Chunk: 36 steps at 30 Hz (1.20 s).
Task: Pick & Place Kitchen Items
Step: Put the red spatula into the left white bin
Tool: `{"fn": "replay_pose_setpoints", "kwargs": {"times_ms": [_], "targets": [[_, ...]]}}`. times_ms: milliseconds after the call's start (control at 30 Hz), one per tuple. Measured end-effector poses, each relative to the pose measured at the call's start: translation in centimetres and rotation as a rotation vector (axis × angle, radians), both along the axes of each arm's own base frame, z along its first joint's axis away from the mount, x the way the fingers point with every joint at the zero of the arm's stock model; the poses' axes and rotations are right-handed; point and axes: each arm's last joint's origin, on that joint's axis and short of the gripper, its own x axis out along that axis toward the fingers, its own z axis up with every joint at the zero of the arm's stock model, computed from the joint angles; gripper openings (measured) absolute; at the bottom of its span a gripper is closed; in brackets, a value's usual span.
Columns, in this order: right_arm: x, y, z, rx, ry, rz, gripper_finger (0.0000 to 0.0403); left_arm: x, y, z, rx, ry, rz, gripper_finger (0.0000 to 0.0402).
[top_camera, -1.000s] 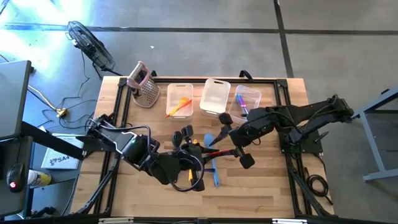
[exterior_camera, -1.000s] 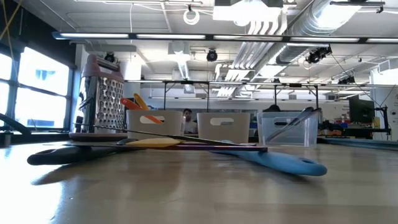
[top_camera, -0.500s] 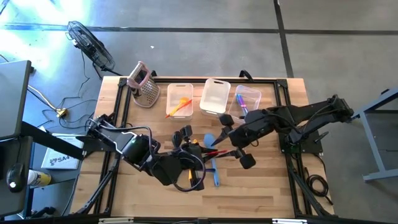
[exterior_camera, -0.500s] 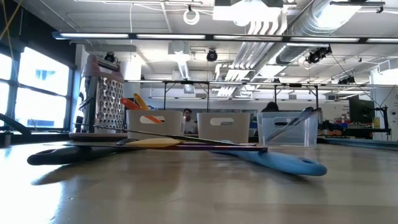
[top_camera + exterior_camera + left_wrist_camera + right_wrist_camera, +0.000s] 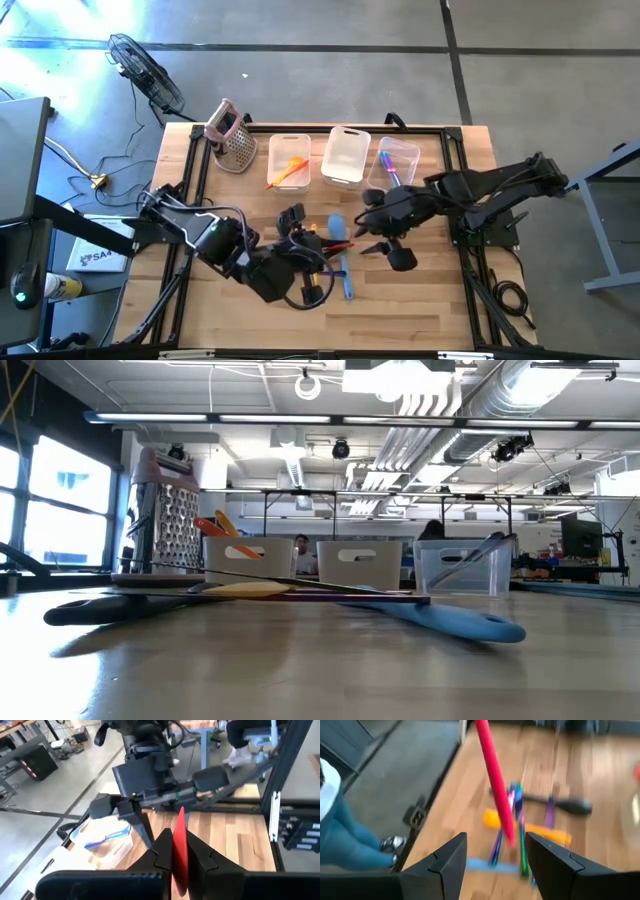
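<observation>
Three clear bins (image 5: 345, 155) line the wooden table's (image 5: 440, 290) far edge in the high view, a grater (image 5: 232, 135) beside them; bare wood lies along the near edge. The left gripper (image 5: 322, 243) is clamped on a red utensil (image 5: 338, 246) at mid-table, above scattered utensils (image 5: 340, 275). The right gripper (image 5: 362, 232) sits just beside it, fingers parted, holding nothing. Low view: a blue spatula (image 5: 450, 622) lies flat on the wood; no writing is readable. Left wrist view: the red utensil (image 5: 179, 847) stands pinched between dark fingers (image 5: 157, 852). Right wrist view: red handle (image 5: 495, 780) above open fingers (image 5: 447, 860).

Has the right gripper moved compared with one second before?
Yes. In the high view the right gripper turned and moved lower, slightly rightward.
</observation>
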Motion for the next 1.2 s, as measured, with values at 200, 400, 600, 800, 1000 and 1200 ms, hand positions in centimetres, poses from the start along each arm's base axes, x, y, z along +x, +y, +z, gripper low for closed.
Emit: {"fn": "replay_pose_setpoints", "kwargs": {"times_ms": [200,400,600,800,1000,1200], "targets": [[-0.5,0.5,-0.8,0.062,0.123,-0.09,0.0193,-0.5,0.0,-0.7,-0.007,0.048,0.042,0.0014],[-0.8,2.4,-1.0,0.076,0.14,-0.132,0.0193,-1.6,1.1,-1.9,-0.05,0.125,0.184,0.0014],[-1.3,4.0,-1.1,0.056,0.133,-0.135,0.0193,-2.9,3.4,-3.2,-0.077,0.238,0.37,0.0014],[-1.5,4.3,-1.1,0.013,0.118,-0.089,0.0193,-1.5,6.5,-3.3,-0.189,0.311,0.405,0.0014],[-2.4,3.5,-1.3,-0.022,0.188,-0.089,0.0193,-0.1,12.3,-3.3,-0.32,0.425,0.435,0.0014],[-4.2,1.0,-0.1,-0.094,0.179,-0.108,0.0193,0.6,18.5,-3.6,-0.435,0.524,0.424,0.0014]]}}
